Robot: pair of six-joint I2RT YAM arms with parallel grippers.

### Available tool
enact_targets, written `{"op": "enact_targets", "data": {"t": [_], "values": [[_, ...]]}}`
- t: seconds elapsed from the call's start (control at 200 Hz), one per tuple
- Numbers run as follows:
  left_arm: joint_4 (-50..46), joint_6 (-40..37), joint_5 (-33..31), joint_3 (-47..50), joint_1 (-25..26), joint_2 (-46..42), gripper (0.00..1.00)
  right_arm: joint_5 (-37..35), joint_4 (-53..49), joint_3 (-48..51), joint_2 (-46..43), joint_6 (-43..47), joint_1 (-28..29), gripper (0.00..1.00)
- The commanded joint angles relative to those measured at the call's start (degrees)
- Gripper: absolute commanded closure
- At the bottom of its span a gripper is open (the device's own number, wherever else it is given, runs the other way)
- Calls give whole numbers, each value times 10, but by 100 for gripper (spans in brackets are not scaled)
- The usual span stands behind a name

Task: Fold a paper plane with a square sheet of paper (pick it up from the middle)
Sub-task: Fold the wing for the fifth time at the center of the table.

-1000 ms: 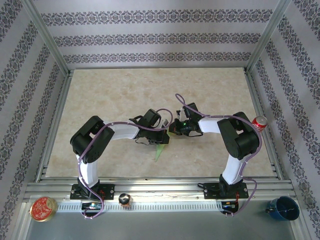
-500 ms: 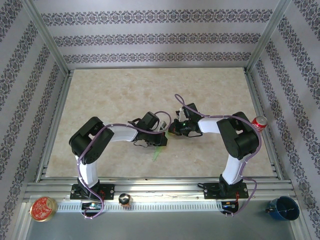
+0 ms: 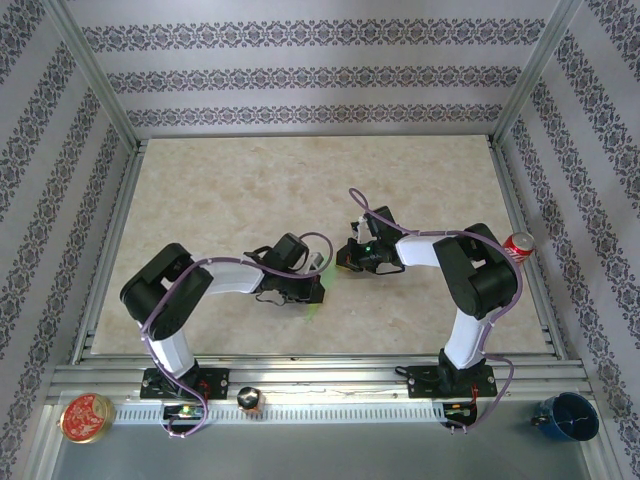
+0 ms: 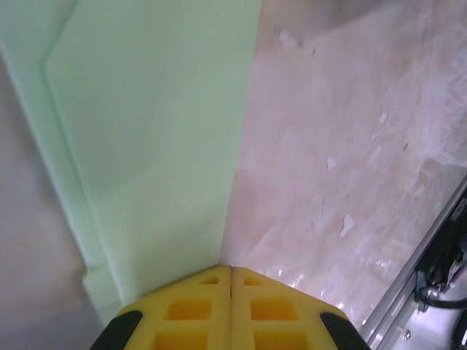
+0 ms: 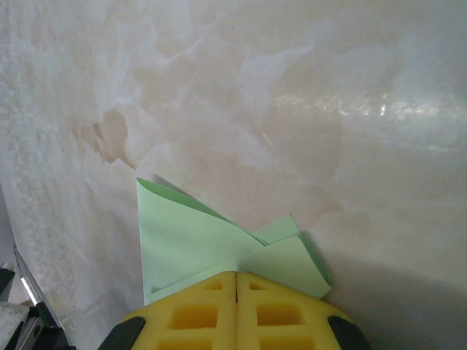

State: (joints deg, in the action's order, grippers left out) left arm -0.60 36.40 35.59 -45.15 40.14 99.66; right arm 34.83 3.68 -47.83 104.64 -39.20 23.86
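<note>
Near the middle of the marbled counter (image 3: 250, 190), toward its near edge, the creased pale-green paper plane (image 4: 146, 146) sits close to the surface. The left fingers (image 4: 186, 313) and the right fingers (image 5: 197, 313) are each pressed fully together, pinching its folded layers.
</note>
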Motion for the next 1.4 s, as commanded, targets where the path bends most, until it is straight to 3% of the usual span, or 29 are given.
{"op": "enact_targets", "data": {"t": [0.0,0.525,0.699,0.809,1.169,1.394], "values": [[-73,-10,14,32,13,-20,95,-49,-30,13,31,3,-2,100],[-140,-47,26,87,19,-113,95,-49,-28,13,33,1,-2,100],[-97,-36,27,80,19,-176,95,-47,-27,13,31,-1,-1,100],[-54,-22,-5,57,15,-192,95,-45,-23,14,30,-4,-1,100],[4,12,-16,-80,-13,6,97,-35,-17,17,23,-10,0,99],[-22,-6,-38,-79,-14,66,100,-21,-22,3,17,3,-1,98]]}}
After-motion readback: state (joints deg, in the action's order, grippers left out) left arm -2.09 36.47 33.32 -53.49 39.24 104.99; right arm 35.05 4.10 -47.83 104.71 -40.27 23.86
